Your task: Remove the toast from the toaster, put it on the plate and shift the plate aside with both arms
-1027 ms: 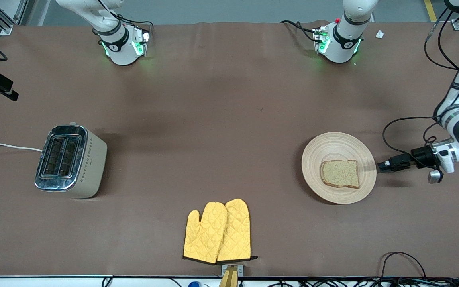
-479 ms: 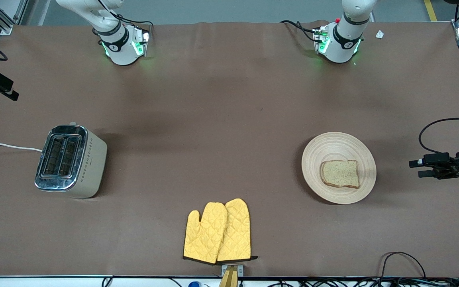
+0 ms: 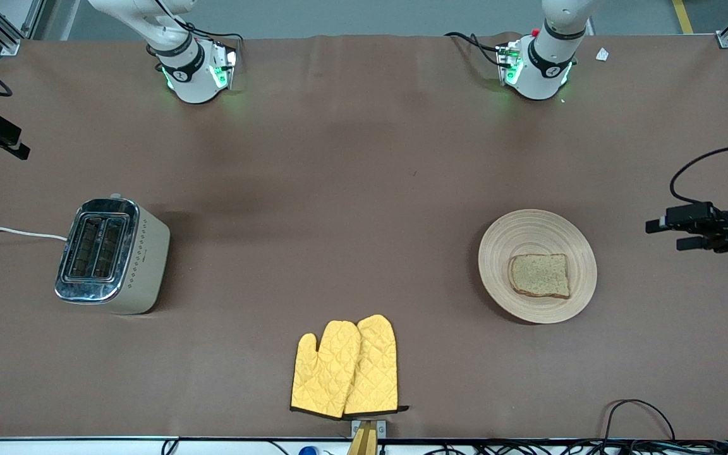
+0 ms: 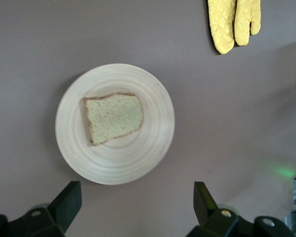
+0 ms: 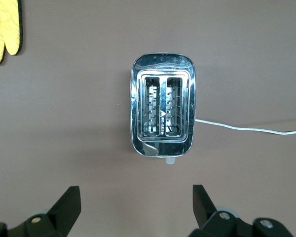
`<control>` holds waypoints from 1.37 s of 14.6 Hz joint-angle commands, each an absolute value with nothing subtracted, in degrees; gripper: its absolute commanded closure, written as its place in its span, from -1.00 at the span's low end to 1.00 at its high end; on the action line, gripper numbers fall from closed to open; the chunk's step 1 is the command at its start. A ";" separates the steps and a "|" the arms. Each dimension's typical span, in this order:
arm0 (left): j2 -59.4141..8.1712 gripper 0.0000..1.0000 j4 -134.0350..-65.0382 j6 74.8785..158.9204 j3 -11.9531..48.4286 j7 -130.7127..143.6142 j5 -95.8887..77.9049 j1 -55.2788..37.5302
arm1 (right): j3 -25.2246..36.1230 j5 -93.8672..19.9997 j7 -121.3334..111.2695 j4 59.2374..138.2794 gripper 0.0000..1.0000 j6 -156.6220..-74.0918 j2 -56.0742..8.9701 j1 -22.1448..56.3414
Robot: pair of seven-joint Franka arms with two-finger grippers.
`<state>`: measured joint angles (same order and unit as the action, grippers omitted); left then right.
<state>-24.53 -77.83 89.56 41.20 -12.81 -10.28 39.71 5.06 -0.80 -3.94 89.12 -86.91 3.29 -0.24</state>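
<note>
Brown cloth-covered desk (image 3: 351,189), holding four items.

Plate (image 3: 522,234): round, pale wood, ring-grooved, lying toward the left arm's end of the desk.

Toast (image 3: 539,275): one brown speckled slice, flat on the plate, on the part nearer the front camera.

Toaster (image 3: 111,254): two-slot, chrome top, beige body, toward the right arm's end; both slots empty; white cord (image 3: 10,232) runs off the desk edge.

Oven mitts (image 3: 346,368): yellow quilted pair, overlapping, near the desk edge closest to the front camera, between toaster and plate.

Left gripper (image 3: 670,234): over the desk past the plate's rim at the left arm's end, fingers (image 4: 66,202) spread apart, empty, clear of the plate.

Right gripper (image 5: 133,207): above the toaster, fingers (image 5: 66,205) spread wide, holding nothing; seen at the left edge of the front view.
</note>
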 commanded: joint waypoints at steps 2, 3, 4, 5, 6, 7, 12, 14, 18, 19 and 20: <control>-21.28 -1.00 -78.84 87.80 42.45 -5.29 -9.32 38.42 | 4.92 0.26 -4.22 89.91 -1.00 -86.84 4.22 -0.18; -21.01 -1.00 -78.84 87.80 42.45 -3.01 -8.97 37.28 | 4.92 0.35 -4.22 89.91 -1.00 -86.75 4.22 -0.18; -19.53 -1.00 -78.84 87.80 41.67 -0.64 -6.88 34.22 | 4.92 0.35 -4.22 89.91 -1.00 -86.75 4.22 -0.18; -18.03 -1.00 -79.19 87.72 40.27 0.78 -4.25 30.88 | 4.92 0.35 -4.22 89.91 -1.00 -86.75 4.22 -0.18; -16.10 -1.00 -79.54 87.11 37.12 1.14 -2.65 27.80 | 4.92 0.35 -4.22 89.91 -1.00 -86.75 4.22 -0.18; -15.04 -1.00 -79.54 86.40 33.70 1.14 -2.38 23.77 | 4.92 0.35 -4.22 89.91 -1.00 -86.75 4.22 -0.18; -7.04 -1.00 -83.40 85.52 12.08 0.88 -2.11 2.32 | 4.92 0.35 -4.22 89.91 -1.00 -86.75 4.22 -0.18; -5.20 -1.00 -83.58 85.43 6.79 0.36 -2.02 -2.62 | 4.92 0.26 -4.22 89.91 -1.00 -86.75 4.22 -0.18; -1.59 -1.00 -85.25 82.89 5.36 0.96 -2.20 -5.27 | 4.92 0.26 -4.22 89.91 -1.00 -86.75 4.22 -0.18; -0.45 -1.00 -86.73 82.71 5.36 1.58 -2.20 -5.27 | 4.92 0.35 -4.22 89.91 -1.00 -86.75 4.22 -0.18; 1.13 -1.00 -88.66 82.71 5.36 2.28 -2.11 -5.10 | 4.92 0.35 -4.22 89.91 -1.00 -86.75 4.22 -0.18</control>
